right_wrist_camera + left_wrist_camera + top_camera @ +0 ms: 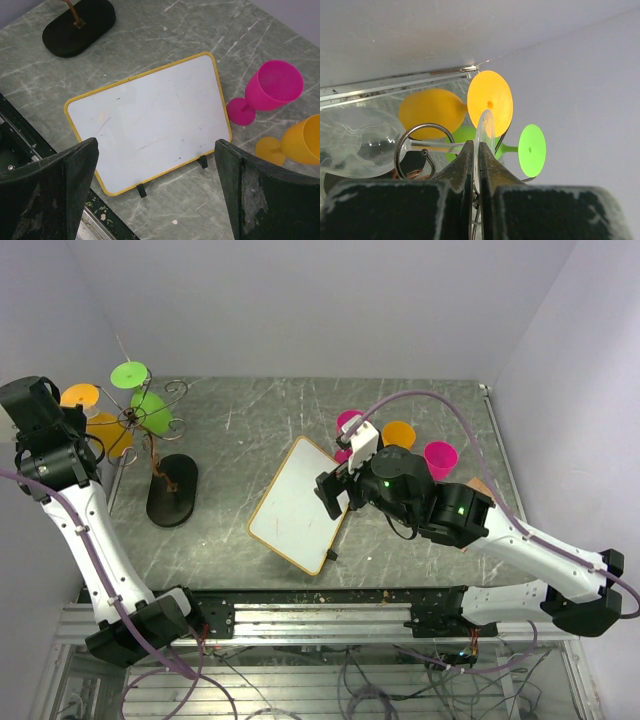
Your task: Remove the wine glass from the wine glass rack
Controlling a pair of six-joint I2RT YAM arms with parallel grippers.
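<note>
The wine glass rack (152,430) is a thin wire tree on a black oval base (172,490) at the back left. A clear wine glass hangs in it: its bowl (357,140) is at the left, its stem (430,145) runs through a wire loop (400,150), and its foot (486,125) stands edge-on. My left gripper (480,147) is shut on that foot. An orange glass (490,97) and a green glass (532,150) hang behind it. My right gripper (157,165) is open and empty above the whiteboard.
A yellow-framed whiteboard (300,505) lies mid-table. Two pink glasses (440,458) and an orange glass (398,433) stand behind the right arm. Walls close in at the left, back and right. The rack base also shows in the right wrist view (77,25).
</note>
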